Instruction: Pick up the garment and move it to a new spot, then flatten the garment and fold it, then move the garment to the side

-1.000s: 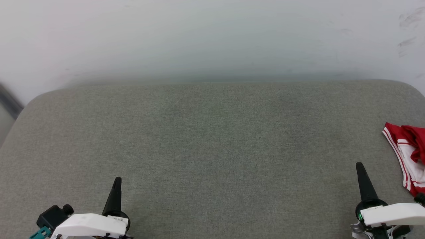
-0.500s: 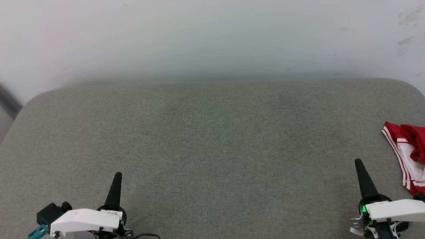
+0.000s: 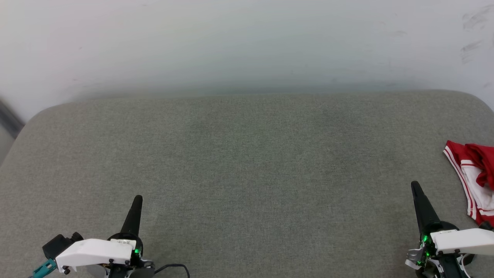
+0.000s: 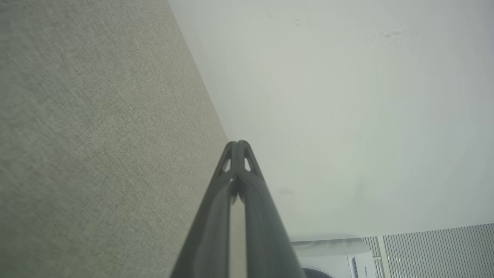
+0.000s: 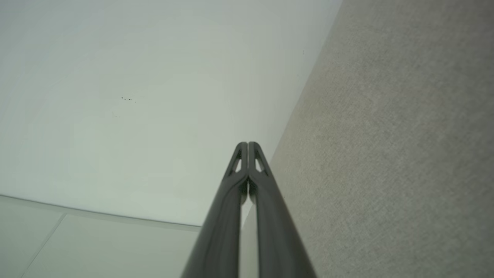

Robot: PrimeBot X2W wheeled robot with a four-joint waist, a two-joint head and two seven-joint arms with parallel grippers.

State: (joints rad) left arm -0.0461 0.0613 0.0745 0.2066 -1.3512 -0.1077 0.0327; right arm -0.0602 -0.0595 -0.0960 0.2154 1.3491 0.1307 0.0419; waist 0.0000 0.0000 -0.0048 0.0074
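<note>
The garment (image 3: 472, 175), red with white and striped trim, lies crumpled at the far right edge of the grey cushioned surface (image 3: 247, 162), partly cut off by the head view's border. My right gripper (image 3: 415, 185) stands at the lower right, a short way left of the garment and apart from it, shut with nothing in it (image 5: 247, 144). At the lower left my left gripper (image 3: 137, 198) is shut and empty too (image 4: 238, 142), far from the garment. Both point toward the back wall.
A pale wall (image 3: 247, 42) rises behind the surface's rounded far edge. A white appliance (image 4: 335, 258) and a ribbed panel (image 4: 436, 251) appear in the left wrist view's corner. A dark cable (image 3: 173, 267) trails by the left wrist.
Both grippers have crept forward a little, toward the wall, still shut. The garment has not moved.
</note>
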